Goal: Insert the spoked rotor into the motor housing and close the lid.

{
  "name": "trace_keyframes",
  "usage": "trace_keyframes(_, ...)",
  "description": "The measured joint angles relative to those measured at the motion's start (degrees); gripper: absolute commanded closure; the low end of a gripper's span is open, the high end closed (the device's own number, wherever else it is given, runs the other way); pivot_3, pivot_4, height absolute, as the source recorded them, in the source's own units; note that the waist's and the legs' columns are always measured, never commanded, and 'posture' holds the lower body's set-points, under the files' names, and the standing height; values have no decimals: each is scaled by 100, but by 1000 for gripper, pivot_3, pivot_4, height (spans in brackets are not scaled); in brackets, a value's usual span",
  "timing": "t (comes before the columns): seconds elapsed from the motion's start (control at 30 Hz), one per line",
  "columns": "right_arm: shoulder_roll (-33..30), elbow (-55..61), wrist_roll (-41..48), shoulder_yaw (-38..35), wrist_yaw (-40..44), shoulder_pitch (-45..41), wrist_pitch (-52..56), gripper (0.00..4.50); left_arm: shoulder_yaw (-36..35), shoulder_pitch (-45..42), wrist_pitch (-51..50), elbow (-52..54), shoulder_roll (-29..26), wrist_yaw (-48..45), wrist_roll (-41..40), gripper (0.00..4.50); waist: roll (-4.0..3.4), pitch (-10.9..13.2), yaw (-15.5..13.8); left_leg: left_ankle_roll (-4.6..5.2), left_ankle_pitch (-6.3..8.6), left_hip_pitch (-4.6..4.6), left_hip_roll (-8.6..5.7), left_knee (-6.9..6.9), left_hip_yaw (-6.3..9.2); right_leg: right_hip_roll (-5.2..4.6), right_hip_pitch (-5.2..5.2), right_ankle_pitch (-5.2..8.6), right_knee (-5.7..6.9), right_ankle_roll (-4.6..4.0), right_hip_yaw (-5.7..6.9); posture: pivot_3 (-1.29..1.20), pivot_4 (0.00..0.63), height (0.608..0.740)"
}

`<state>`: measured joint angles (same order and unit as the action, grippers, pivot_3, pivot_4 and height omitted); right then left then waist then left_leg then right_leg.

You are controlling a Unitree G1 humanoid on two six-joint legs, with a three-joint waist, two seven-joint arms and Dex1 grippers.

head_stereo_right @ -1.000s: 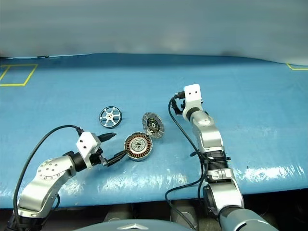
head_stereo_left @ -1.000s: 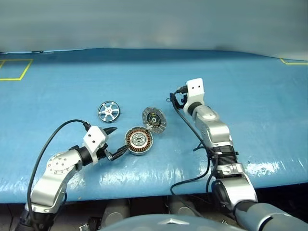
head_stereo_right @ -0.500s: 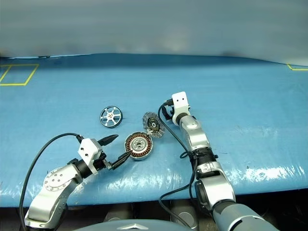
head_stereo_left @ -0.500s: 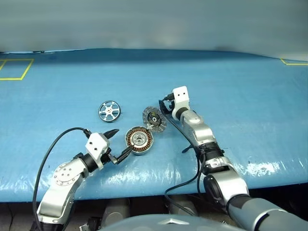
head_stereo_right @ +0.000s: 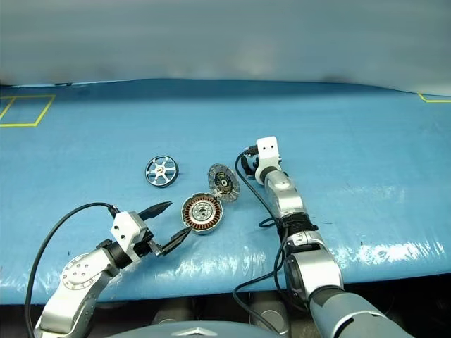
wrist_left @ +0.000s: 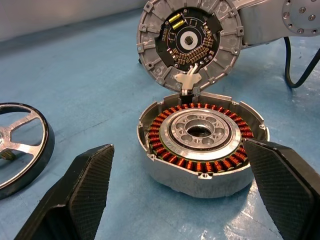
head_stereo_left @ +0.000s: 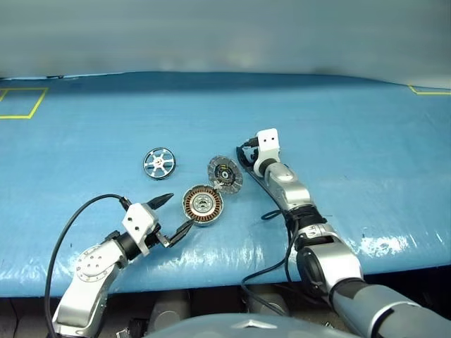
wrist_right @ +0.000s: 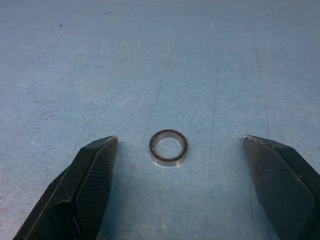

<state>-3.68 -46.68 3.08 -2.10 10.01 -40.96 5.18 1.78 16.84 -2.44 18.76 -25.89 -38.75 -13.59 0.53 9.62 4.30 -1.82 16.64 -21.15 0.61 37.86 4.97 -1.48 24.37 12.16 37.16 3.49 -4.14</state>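
Right arm now lower beside the tilted-up lid [head_stereo_left: 225, 173], motor housing [head_stereo_left: 203, 204] flat with windings facing up, spoked rotor [head_stereo_left: 159, 163] flat, left gripper [head_stereo_left: 173, 214] jaws wide, right gripper [wrist_right: 180, 187] jaws wide around a small metal ring [wrist_right: 169, 147]

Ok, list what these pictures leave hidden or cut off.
- Spoked rotor: left wrist view's edge cuts off most of it.
- Lid: its outer face is turned away from both head views.
- Small ring: too small to find in the head views.

Even overhead lighting; glare patches on the table [head_stereo_left: 211, 257] near edge; far background soft, shadows faint
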Motion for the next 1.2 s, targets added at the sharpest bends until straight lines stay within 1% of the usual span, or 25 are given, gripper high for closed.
trace_keyframes(0.07,6,-96,-5,1,-3,-45,-30,1198,4,3,33,-25,1,1,1,0,0,0,7,0,0,7,0,0,0,1,-6,-1,2,-1,0,0,150,740)
trace_keyframes(0.23,7,-347,-56,5,-22,-99,-217,2900,6,6,72,-58,8,1,1,0,0,0,30,1,0,48,1,-2,0,3,-48,0,-2,-2,-1,0,150,740)
trace_keyframes(0.3,7,-404,-75,9,-35,-110,-247,3532,6,6,89,-59,29,0,1,0,0,0,36,1,1,62,1,-2,1,3,-63,0,-6,-2,-1,0,150,740)
trace_keyframes(0.33,8,-442,-84,16,-41,-121,-273,3780,10,6,99,-63,45,-2,2,0,0,0,38,1,0,64,1,-1,1,4,-66,0,-8,-2,-1,0,150,740)
trace_keyframes(0.53,0,-432,-127,51,-78,-73,-328,3789,58,2,158,-110,50,-8,1,0,0,-2,45,1,0,65,2,-1,3,5,-68,0,-8,-1,-1,0,150,740)
trace_keyframes(0.67,-7,196,-193,112,-228,325,-143,3789,62,-14,173,-134,53,-6,1,0,-2,-9,15,2,1,64,1,-2,6,4,-70,0,-10,-1,0,0,150,740)
trace_keyframes(0.77,-2,1323,-284,200,-402,1063,228,3789,64,-21,180,-181,63,-4,0,0,-6,-32,-31,4,2,62,1,-4,12,4,-73,1,-14,-1,3,0,150,740)
trace_keyframes(0.87,33,2659,-338,311,-555,1988,765,3789,57,-21,183,-228,69,-3,-1,0,-21,-61,-63,5,3,62,1,-5,13,4,-75,3,-19,0,4,0,150,740)
trace_keyframes(0.97,124,4023,-365,444,-648,2922,1373,3789,60,-45,186,-247,71,-6,-2,0,-20,-76,-75,5,3,65,2,-4,13,5,-78,19,-19,12,4,0,150,740)
trace_keyframes(1.03,144,4668,-364,527,-662,3375,1713,3789,61,-80,186,-256,65,-12,-4,0,-18,-79,-77,5,3,66,2,-3,12,5,-79,41,-20,-1,3,0,150,740)
trace_keyframes(1.2,138,6211,-329,704,-647,4480,2568,3789,50,-202,172,-279,28,-60,-12,0,-14,-83,-89,4,2,68,4,-2,12,6,-80,46,-20,-3,4,0,150,740)
